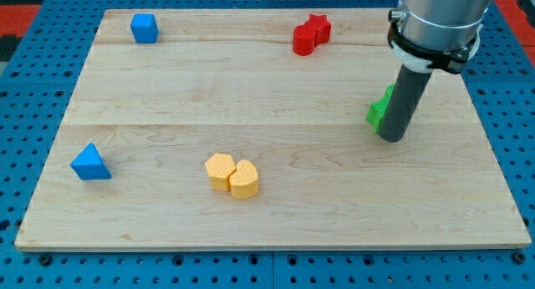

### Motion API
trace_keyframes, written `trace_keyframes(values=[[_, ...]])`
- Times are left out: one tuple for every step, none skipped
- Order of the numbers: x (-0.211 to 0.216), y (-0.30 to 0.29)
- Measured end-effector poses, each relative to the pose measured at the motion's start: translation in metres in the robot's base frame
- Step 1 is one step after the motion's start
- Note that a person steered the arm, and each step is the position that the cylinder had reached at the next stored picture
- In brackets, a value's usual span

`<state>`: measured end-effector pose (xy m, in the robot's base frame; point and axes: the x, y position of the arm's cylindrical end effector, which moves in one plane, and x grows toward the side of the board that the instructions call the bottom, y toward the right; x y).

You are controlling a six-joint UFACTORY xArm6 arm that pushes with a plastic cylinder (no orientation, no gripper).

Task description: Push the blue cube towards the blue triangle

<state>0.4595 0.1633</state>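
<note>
The blue cube (144, 27) sits near the board's top left corner. The blue triangle (89, 163) lies at the view's left, well below the cube. My tip (391, 138) rests on the board at the view's right, far from both blue blocks. It stands just right of a green block (379, 109), which the rod partly hides.
A red star-like block (311, 34) lies at the top middle. Two yellow blocks, a hexagon (220, 171) and a rounded one (244, 180), touch each other at the lower middle. The wooden board (276, 214) lies on a blue pegboard surface.
</note>
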Motion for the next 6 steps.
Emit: trace_keyframes(values=[[0.039, -0.001], [0.035, -0.041], [-0.001, -0.079], [-0.016, -0.132], [-0.044, -0.171], [-0.099, -0.187]])
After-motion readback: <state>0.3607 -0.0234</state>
